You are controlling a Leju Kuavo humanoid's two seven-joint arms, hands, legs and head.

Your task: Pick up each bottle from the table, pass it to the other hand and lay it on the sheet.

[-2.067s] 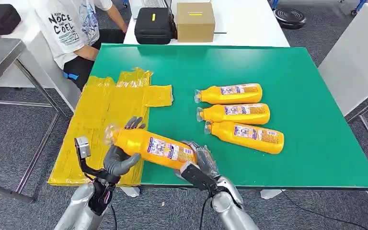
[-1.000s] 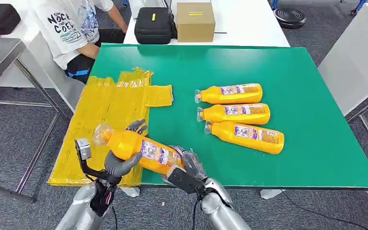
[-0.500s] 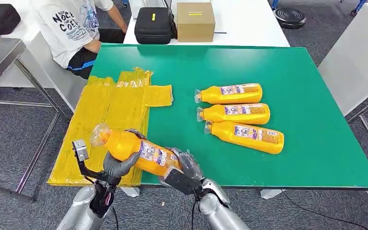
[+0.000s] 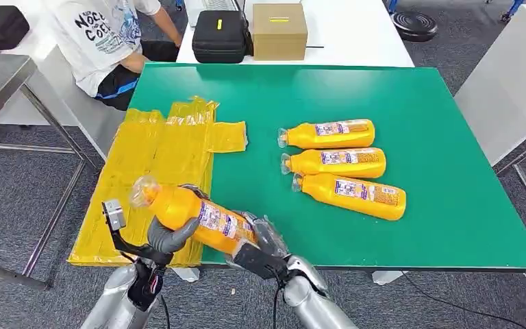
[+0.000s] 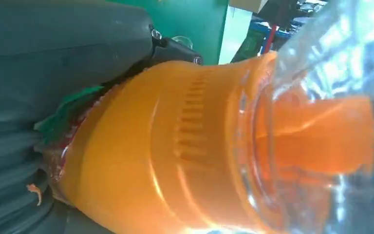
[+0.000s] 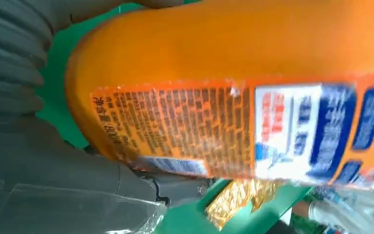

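Passing one orange plastic bottle [image 4: 195, 216] between hands beside the green table [image 4: 383, 96].

Yellow crinkled sheet [image 4: 154, 161] lies just beyond the left hand [image 4: 171, 234], which cups the neck end; the right hand [image 4: 257, 241] grips the base. Long axis slants, cap toward the sheet. Three more bottles [image 4: 335, 162] lie in a row, close together; four bottles in all.

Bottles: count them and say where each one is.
4. One bottle is held between the left hand and the right hand, over the table's near edge. Three lie side by side on the green table: far, middle, near.
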